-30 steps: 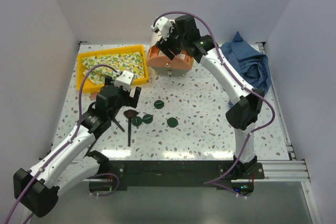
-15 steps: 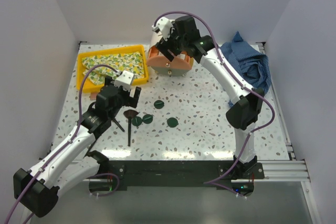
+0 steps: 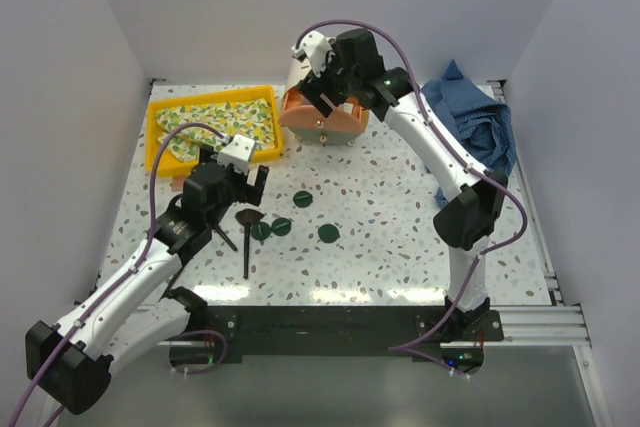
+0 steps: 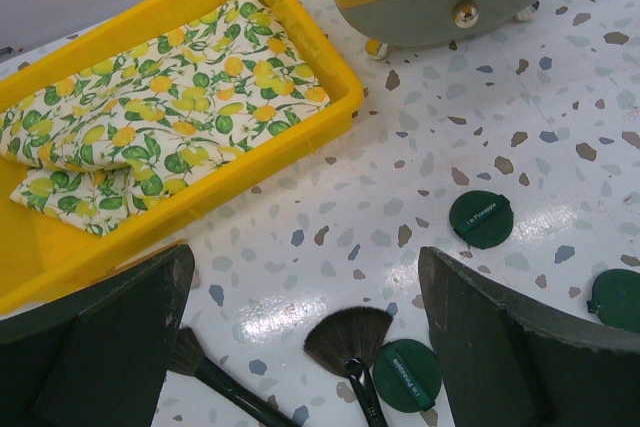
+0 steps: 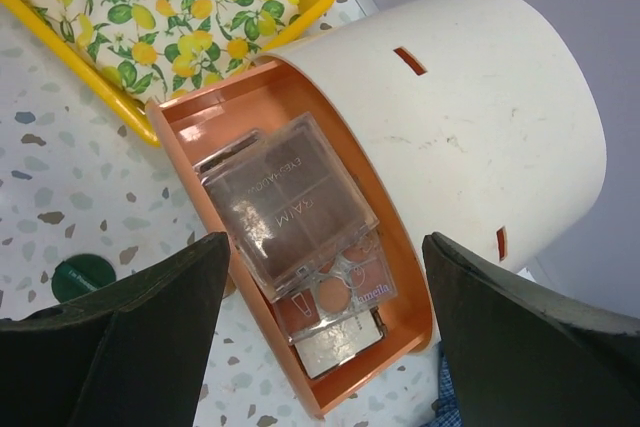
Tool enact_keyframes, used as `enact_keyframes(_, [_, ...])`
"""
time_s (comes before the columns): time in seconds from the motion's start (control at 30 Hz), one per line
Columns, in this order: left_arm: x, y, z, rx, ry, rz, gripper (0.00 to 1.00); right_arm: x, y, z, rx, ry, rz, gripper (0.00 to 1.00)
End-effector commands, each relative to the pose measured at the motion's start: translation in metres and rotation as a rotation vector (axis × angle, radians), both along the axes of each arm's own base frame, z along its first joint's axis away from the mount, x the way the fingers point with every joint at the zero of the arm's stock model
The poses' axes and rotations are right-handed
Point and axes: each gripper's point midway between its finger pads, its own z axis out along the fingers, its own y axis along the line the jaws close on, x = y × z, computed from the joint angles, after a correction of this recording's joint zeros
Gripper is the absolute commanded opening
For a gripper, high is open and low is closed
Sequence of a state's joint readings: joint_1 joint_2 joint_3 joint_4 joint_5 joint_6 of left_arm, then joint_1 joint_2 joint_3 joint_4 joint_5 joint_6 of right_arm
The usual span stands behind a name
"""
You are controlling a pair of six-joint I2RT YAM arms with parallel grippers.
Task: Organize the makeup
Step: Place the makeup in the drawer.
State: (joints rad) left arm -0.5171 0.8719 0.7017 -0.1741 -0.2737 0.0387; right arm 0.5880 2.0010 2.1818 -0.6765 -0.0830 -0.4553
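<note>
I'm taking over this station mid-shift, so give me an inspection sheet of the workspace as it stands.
Surface: speckled tabletop, no spills seen.
Job's things: palettes stacked in the orange organizer; four green discs, a fan brush and a second brush loose on the table.
Clutter: lemon-print cloth in the yellow tray; blue cloth at the right edge.
Grippers: left gripper open above the brushes; right gripper open over the organizer, empty.
Cables: purple cables loop along both arms, none seen on the makeup.
Surroundings: white walls; nothing else seen.
</note>
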Motion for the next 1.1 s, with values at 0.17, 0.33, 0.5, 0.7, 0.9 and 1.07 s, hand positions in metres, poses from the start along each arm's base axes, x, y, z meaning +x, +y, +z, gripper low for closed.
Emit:
enact_keyframes(0.17, [0.002,0.004,0.01,-0.012,-0.037,0.021,1.0,-0.03,-0.007,0.065,0.122,-0.066,0.031,0.82])
enact_keyframes(0.33, [0.003,0.009,0.012,-0.035,-0.044,0.052,1.0,-0.052,-0.019,0.078,0.143,-0.075,0.055,0.82])
enact_keyframes(0.5, [0.01,0.023,0.012,-0.053,-0.045,0.094,1.0,-0.091,-0.04,0.072,0.175,-0.05,0.116,0.82])
enact_keyframes(0.7, [0.014,0.031,0.008,-0.107,-0.023,0.151,1.0,-0.148,-0.062,0.036,0.227,0.053,0.241,0.82])
enact_keyframes(0.9, [0.015,0.035,0.003,-0.116,-0.008,0.184,1.0,-0.187,-0.069,-0.018,0.229,0.169,0.345,0.86])
enact_keyframes(1.07, [0.015,0.038,0.001,-0.126,0.007,0.212,1.0,-0.201,-0.076,-0.042,0.304,0.247,0.4,0.86])
